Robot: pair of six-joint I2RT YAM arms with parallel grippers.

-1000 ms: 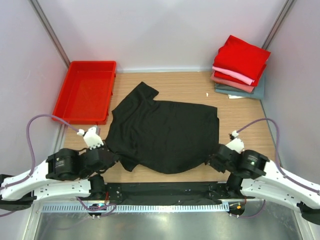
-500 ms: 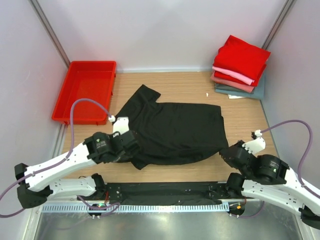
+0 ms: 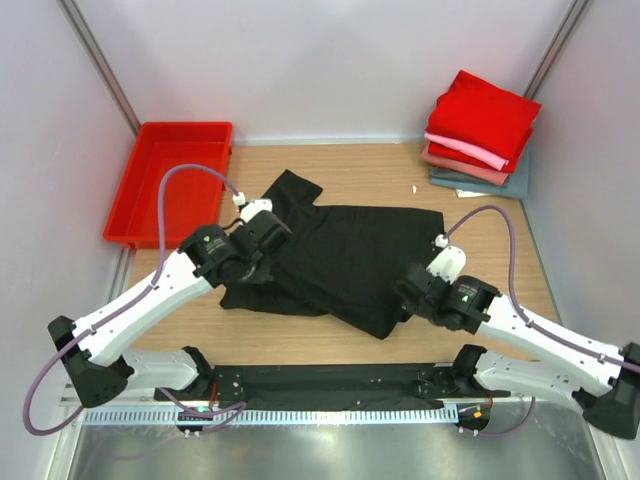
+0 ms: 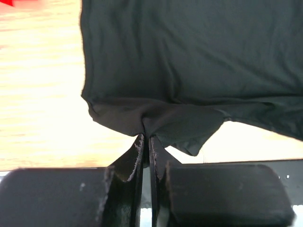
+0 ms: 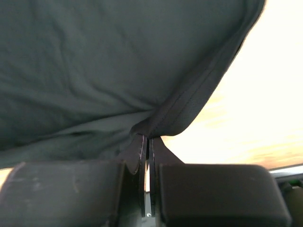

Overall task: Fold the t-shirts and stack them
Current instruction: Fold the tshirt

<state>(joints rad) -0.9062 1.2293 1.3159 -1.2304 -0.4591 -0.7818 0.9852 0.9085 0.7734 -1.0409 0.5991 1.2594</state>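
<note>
The black t-shirt [image 3: 345, 255] lies on the wooden table, its near edge lifted and carried over its middle. My left gripper [image 3: 262, 243] is shut on the shirt's near left edge; in the left wrist view [image 4: 147, 137] the cloth [image 4: 189, 56] is pinched between the jaws. My right gripper [image 3: 408, 292] is shut on the near right hem; in the right wrist view [image 5: 147, 137] the hem [image 5: 189, 106] is held in the jaws. Folded bright red [image 3: 485, 115], pink [image 3: 465, 150], dusty-rose [image 3: 463, 165] and grey-teal [image 3: 480, 183] t-shirts are stacked at the back right.
A red plastic tray [image 3: 172, 180] stands at the back left. White walls close in the table at the back and on both sides. A black rail [image 3: 330, 385] runs along the near edge. A small white scrap [image 3: 416, 188] lies near the stack.
Both grippers have carried the shirt's near edge away from the front, up and over the shirt. The shirt's visible area has shrunk as the near part folds over.
</note>
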